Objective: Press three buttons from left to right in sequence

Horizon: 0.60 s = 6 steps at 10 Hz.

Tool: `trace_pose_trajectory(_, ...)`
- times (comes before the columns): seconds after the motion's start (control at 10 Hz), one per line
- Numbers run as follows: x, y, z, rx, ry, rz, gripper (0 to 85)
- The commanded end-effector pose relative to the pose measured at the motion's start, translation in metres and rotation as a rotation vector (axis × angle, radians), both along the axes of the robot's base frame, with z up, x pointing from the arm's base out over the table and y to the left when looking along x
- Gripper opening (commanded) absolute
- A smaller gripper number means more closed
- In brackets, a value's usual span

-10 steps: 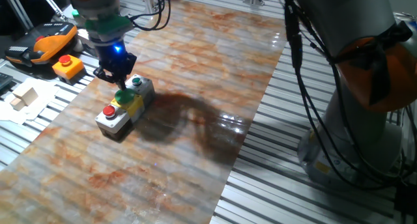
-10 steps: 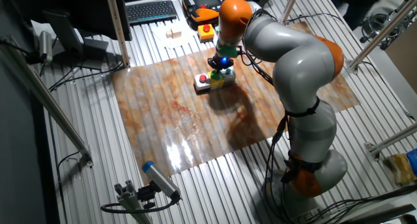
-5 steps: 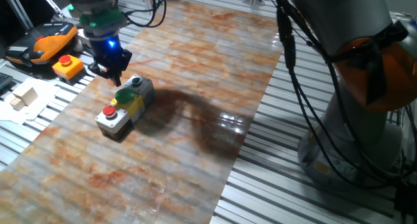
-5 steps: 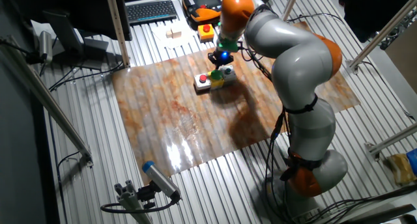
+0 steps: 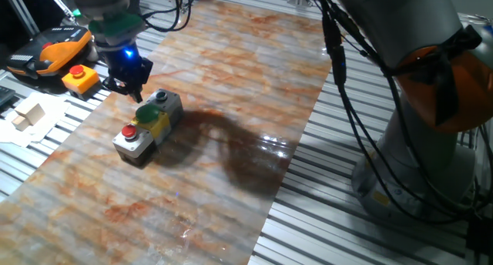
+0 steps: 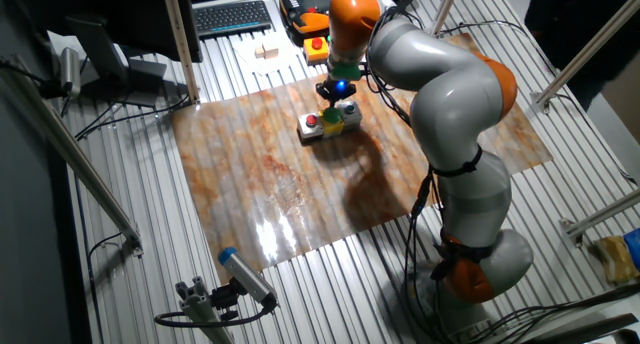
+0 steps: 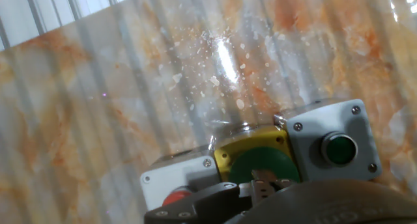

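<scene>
Hand view: I see the row of three button boxes on the marbled orange table (image 7: pixel 130 107): grey box with small red button (image 7: pixel 174 185), yellow box with big green dome (image 7: pixel 260 164) touching it, then grey box with small dark-green button (image 7: pixel 329 146). From one fixed view, my hand (image 5: pixel 129 82) hangs just above the big green dome in the middle of the row, apart from it. Its fingers are not parted. A lone orange box with red button (image 5: pixel 79 78) sits off the table edge, beyond the hand.
</scene>
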<state>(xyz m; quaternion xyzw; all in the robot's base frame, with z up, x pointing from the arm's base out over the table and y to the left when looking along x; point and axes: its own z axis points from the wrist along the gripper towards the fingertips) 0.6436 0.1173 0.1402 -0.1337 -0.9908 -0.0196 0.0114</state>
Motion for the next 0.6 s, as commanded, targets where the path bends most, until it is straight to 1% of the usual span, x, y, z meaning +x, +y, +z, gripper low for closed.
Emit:
trace_pose_trajectory(0.0,-0.0017,0.000,-0.003,0.002,0.000,0.001,0.0)
trace_pose_trajectory(0.2,-0.0065,0.004,-0.010,-0.005,-0.005,-0.003,0.0)
trace_pose_trajectory(0.3,-0.0075,0.005,-0.013,-0.007,-0.009,-0.003,0.0)
trace_pose_trajectory(0.5,-0.0083,0.002,-0.016,-0.011,-0.010,0.012,0.0)
